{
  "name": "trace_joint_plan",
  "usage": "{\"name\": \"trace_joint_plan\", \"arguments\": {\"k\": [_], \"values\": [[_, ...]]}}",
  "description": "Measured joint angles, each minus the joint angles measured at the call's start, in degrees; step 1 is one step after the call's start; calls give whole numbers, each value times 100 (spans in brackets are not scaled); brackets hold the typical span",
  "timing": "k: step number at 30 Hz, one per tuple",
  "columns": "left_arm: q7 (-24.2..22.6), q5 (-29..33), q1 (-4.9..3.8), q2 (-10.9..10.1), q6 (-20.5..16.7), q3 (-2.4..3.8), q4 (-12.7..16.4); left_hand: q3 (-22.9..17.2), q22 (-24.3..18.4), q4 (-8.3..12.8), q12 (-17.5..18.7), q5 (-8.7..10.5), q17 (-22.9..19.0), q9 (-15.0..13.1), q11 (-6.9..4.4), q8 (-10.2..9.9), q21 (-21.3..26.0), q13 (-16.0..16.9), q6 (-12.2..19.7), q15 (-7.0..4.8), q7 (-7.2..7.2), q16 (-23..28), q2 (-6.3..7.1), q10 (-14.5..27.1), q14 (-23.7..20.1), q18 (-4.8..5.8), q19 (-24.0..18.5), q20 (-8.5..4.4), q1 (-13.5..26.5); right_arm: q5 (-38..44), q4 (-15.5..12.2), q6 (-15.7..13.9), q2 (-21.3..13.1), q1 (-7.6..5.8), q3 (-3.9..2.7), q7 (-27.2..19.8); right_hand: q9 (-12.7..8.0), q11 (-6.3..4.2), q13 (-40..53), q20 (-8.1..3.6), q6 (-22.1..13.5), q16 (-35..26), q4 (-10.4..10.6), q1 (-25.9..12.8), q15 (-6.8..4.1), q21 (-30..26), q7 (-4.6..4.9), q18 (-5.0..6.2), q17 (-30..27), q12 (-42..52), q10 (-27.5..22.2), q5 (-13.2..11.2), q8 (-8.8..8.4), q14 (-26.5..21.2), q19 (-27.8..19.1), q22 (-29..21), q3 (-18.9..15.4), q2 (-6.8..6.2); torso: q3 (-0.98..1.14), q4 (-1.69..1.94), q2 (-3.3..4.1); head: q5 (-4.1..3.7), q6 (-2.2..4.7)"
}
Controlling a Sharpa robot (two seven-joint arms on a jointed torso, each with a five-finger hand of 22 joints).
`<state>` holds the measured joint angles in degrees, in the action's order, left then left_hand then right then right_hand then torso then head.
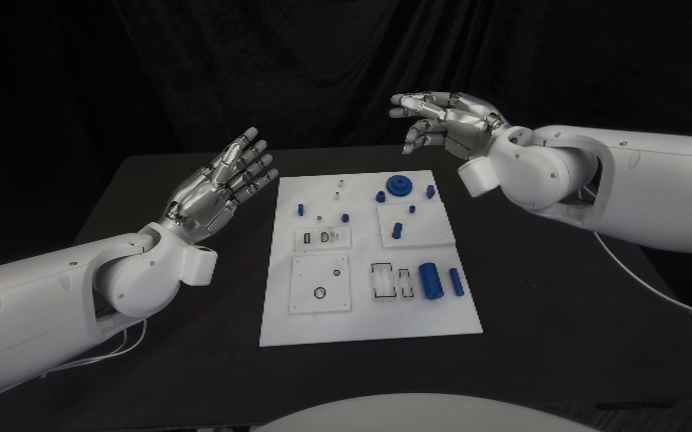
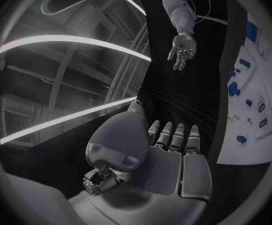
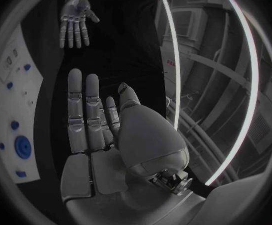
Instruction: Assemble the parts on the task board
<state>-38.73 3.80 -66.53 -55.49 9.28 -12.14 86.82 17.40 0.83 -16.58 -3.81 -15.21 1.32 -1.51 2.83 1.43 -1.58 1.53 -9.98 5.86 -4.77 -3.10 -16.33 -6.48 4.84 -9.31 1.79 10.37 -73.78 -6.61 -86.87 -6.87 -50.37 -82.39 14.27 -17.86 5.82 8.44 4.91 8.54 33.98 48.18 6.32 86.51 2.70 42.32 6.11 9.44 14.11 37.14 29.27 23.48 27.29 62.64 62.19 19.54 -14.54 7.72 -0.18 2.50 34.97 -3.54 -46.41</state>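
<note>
Task board point(image 1: 366, 327) flat mid-table, blue parts point(image 1: 430, 279) scattered on it. Left hand point(image 1: 224, 187) hovering off the board's left side, fingers spread, holding nothing. Right hand point(image 1: 450, 120) above its far edge, loosely curled, empty.

No legible text, label, brand, number or sign appears: the task board point(image 1: 368, 324) carries only unmarked outlines and blue parts point(image 1: 428, 278), and the desk point(image 1: 555, 312) bears no print.

Head camera: high, looking down at the task board point(image 1: 368, 322) mid-table. Each wrist camera: close behind its own palm, facing across the board's side edge toward the opposite hand. All share the board.
</note>
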Motion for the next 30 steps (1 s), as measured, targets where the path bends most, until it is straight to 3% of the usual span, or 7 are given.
{"name": "trace_joint_plan", "arguments": {"k": [3,6,8,10,16,22,30], "values": [[-3,-33,-8,-98,25,0,73,-13,-2,-1,-13,-48,0,0,6,0,0,0,-8,0,8,0,5,-5,0,0,0,0,-6,873,90,-214,27,-284,-4,567,-90,-44,-108,-110,112,515,-142,299,-84,545,51,45,152,-54,96,383,-20,225,113,347,111,-126,10,51,99,-30,62],[-6,-52,-10,-175,35,0,137,-13,-1,-1,-13,-48,0,0,5,4,0,0,-29,0,29,0,5,-5,0,0,0,0,-6,2103,157,-268,47,-511,-10,1161,-179,-83,-137,-119,268,915,-293,539,-125,1110,77,44,271,-181,386,514,-168,526,224,740,414,-219,19,80,198,-26,79],[-7,-61,-10,-210,36,0,182,-23,5,9,-13,-93,0,-7,5,22,1,0,-41,20,41,0,13,-5,21,0,22,22,-46,2905,169,-266,58,-587,-14,1472,-194,-112,-138,-136,479,1080,-265,566,-136,1518,78,44,334,-298,610,280,-278,686,392,1228,589,-247,23,86,259,-8,58],[-7,-72,-14,-249,36,-1,230,-29,8,15,-13,-106,0,-6,5,22,1,0,-48,20,49,0,13,-5,21,1,31,31,-58,3824,170,-242,85,-633,-5,1777,-201,-155,-138,-209,589,1241,-134,500,-232,2010,-78,39,465,-522,808,-88,-511,892,665,1937,816,-383,24,91,307,-6,36],[-10,-87,-20,-365,34,6,321,-30,8,14,-13,-106,-1,-6,26,22,1,-1,-27,43,70,0,13,16,-2,1,31,31,-58,6454,91,-127,186,-688,-6,2308,-176,-273,-131,-331,727,1580,192,232,-357,2519,-280,-54,1155,-880,1132,-402,-885,1227,952,2772,1222,-770,5,152,470,-88,29],[-11,-94,-41,-478,29,36,509,-45,8,-1,-13,-106,-1,-6,45,22,3,-1,-27,60,70,0,13,35,-20,1,31,31,-58,8738,-11,-95,155,-624,-4,2556,-135,-344,-111,-394,891,1625,404,-22,-414,2639,-377,-146,1346,-957,1259,-467,-1023,1284,1015,3037,1434,-1024,-48,230,667,-187,156],[-13,-98,-48,-498,27,41,512,-93,7,15,-146,-226,-1,-16,174,44,-18,23,-129,60,172,0,-7,-93,-20,2,51,51,-78,10038,0,-86,162,-534,-3,2660,-110,-363,-111,-392,933,1669,468,-50,-435,2802,-398,-146,1533,-1053,1323,-415,-1202,1386,1131,3362,1691,-1172,-154,392,905,-376,365]]}}
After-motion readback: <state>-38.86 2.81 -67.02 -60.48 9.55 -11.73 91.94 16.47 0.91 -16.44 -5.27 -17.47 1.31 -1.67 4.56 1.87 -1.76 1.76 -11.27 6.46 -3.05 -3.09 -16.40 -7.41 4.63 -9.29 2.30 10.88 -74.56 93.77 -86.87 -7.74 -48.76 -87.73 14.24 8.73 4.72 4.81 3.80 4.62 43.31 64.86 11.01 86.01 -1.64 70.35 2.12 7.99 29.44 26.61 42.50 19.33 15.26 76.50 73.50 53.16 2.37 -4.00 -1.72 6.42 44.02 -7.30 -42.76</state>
